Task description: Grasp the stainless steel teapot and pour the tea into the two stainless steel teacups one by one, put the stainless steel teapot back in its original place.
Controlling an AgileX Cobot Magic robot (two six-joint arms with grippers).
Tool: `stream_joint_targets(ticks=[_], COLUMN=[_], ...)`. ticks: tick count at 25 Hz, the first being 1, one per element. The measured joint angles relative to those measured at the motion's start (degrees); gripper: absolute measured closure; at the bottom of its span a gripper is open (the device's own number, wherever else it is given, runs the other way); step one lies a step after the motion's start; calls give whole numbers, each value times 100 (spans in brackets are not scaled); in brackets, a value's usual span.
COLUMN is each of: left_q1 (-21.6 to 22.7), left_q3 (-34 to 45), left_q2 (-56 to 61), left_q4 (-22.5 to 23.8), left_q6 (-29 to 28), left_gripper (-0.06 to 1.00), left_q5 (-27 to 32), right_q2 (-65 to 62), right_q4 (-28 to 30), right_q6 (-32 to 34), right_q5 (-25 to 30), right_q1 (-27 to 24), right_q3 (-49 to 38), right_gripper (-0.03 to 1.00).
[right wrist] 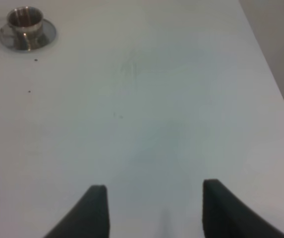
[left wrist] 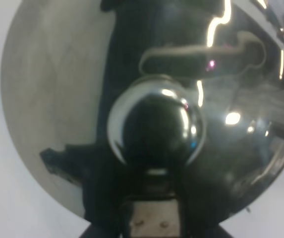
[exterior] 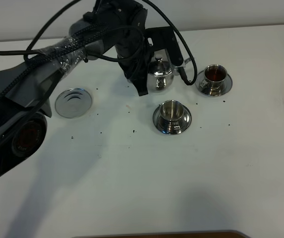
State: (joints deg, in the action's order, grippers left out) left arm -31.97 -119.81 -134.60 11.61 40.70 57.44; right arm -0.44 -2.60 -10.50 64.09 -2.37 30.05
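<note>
The stainless steel teapot point(exterior: 160, 75) is held upright to the left of the two teacups, away from its round steel coaster point(exterior: 73, 102). My left gripper point(exterior: 148, 82) is shut on the teapot at its handle side. The left wrist view is filled by the teapot's domed lid and knob point(left wrist: 154, 126). The far right teacup point(exterior: 214, 74) on its saucer holds reddish-brown tea. It also shows in the right wrist view point(right wrist: 25, 20). The nearer teacup point(exterior: 171, 110) on its saucer shows no tea. My right gripper point(right wrist: 154, 208) is open and empty over bare table.
The white table point(exterior: 132, 188) has small dark specks around the cups. The left arm and its cables point(exterior: 72, 44) stretch across the back left. The table's right edge point(right wrist: 275, 84) shows in the right wrist view.
</note>
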Motion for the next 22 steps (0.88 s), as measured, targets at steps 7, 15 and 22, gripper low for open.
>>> stream_joint_targets(ticks=[7,15,22], left_q1=[16,74,224], left_q3=[0,411,2150], left_q2=[560,1109,2013], left_q4=[-91,-431,-399], left_q6=[-48,-131,-257], left_gripper=[69,69,69], left_q5=[812,1096,401], right_q2=[0,0,0], right_q4=[0,0,0], right_q6=[0,0,0], right_q5=[0,0,0], right_q1=[0,0,0], right_q3=[0,0,0], right_gripper=[54,54,54])
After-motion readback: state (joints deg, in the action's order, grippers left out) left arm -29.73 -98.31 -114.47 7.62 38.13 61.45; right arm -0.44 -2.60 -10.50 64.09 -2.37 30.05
